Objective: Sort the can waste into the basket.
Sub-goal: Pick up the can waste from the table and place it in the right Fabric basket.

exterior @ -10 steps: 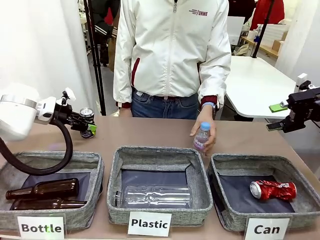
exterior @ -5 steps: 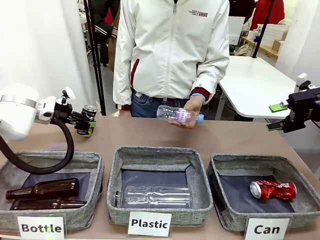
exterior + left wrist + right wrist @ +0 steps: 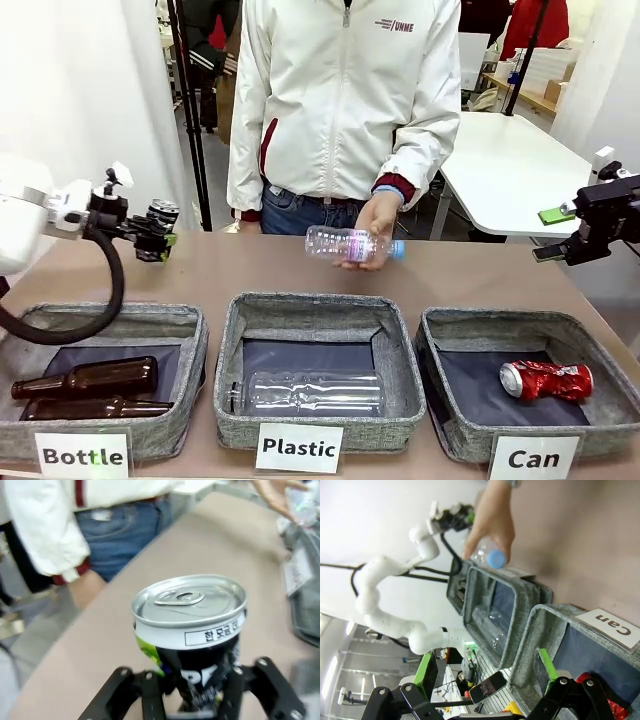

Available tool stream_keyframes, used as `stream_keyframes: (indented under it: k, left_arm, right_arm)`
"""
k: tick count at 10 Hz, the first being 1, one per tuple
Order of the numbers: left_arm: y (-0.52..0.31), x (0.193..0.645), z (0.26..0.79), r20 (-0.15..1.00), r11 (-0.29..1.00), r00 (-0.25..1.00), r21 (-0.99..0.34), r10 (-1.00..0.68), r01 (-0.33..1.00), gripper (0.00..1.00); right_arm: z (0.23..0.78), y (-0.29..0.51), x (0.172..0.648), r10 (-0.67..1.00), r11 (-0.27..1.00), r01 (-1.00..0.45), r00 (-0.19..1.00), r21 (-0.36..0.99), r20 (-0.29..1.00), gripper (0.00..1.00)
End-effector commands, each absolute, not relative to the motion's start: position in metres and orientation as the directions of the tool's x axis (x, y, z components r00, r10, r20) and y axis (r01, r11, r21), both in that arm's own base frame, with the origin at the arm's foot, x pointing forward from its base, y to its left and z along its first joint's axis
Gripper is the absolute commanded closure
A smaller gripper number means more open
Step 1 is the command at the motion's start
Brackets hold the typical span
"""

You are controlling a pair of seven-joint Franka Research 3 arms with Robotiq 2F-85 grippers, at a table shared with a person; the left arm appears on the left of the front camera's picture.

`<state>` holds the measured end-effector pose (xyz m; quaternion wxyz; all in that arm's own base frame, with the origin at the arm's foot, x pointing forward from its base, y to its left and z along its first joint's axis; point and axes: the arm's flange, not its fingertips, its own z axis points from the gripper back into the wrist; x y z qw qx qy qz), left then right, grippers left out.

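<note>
2 crushed drink cans and the grey fabric basket labelled "Can"

The crushed black-silver metal can with green marks (image 3: 192, 630) is held above the table's left end, silver top intact, body dented. The shiny red crushed can with a silver end (image 3: 546, 380) lies on its side on the dark floor of the grey rectangular "Can" basket (image 3: 447, 425), at the right.

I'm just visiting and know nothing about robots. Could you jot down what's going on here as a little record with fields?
left gripper: shut on the black-silver can, held above the table's far left
right gripper: open, holding nothing, off to the right
Can basket: holds a crushed red can
Plastic basket: holds a clear bottle
Bottle basket: holds two brown glass bottles
person's hand: holds a clear plastic bottle sideways over the table
</note>
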<state>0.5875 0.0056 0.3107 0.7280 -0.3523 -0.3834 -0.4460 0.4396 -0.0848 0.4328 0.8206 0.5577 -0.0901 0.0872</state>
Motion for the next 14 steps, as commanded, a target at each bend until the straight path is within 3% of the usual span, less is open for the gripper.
stream_keyframes:
  k: [1,3,5,7,8,11,12,13,14]
  left_arm:
    - [0.040,0.521,0.378,0.836,0.197,0.373,-0.318,-0.402,0.927,1.00]
    - [0.067,0.442,0.411,0.816,-0.010,0.271,-0.321,-0.510,0.947,1.00]
    - [0.068,0.398,0.405,0.786,-0.068,0.255,-0.352,-0.563,0.933,1.00]
    - [0.064,0.397,0.403,0.845,-0.055,0.274,-0.335,-0.459,0.940,1.00]
    - [0.072,0.387,0.414,0.783,-0.078,0.276,-0.380,-0.558,0.921,1.00]
    - [0.072,0.387,0.414,0.783,-0.078,0.276,-0.380,-0.558,0.921,1.00]
    - [0.069,0.387,0.410,0.792,-0.079,0.270,-0.370,-0.548,0.926,0.93]
    - [0.035,0.384,0.411,0.812,-0.281,0.130,-0.340,-0.568,0.898,0.93]
    - [-0.016,0.382,0.427,0.815,-0.350,0.049,-0.301,-0.578,0.887,0.93]
  right_arm:
    - [0.433,-0.083,0.438,0.038,0.352,-0.267,0.962,0.897,0.271,0.00]
    - [0.433,-0.083,0.438,0.038,0.352,-0.267,0.962,0.897,0.271,0.00]
    - [0.433,-0.083,0.438,0.038,0.352,-0.267,0.962,0.897,0.271,0.00]
    - [0.433,-0.083,0.438,0.038,0.352,-0.267,0.962,0.897,0.271,0.00]
    - [0.433,-0.083,0.438,0.038,0.352,-0.267,0.962,0.897,0.271,0.00]
    - [0.433,-0.083,0.438,0.038,0.352,-0.267,0.962,0.897,0.271,0.00]
    - [0.433,-0.083,0.438,0.038,0.352,-0.267,0.962,0.897,0.271,0.00]
    - [0.433,-0.085,0.440,0.042,0.363,-0.244,0.968,0.899,0.246,0.00]
    - [0.460,-0.089,0.418,0.025,0.452,-0.281,0.953,0.847,0.303,0.00]
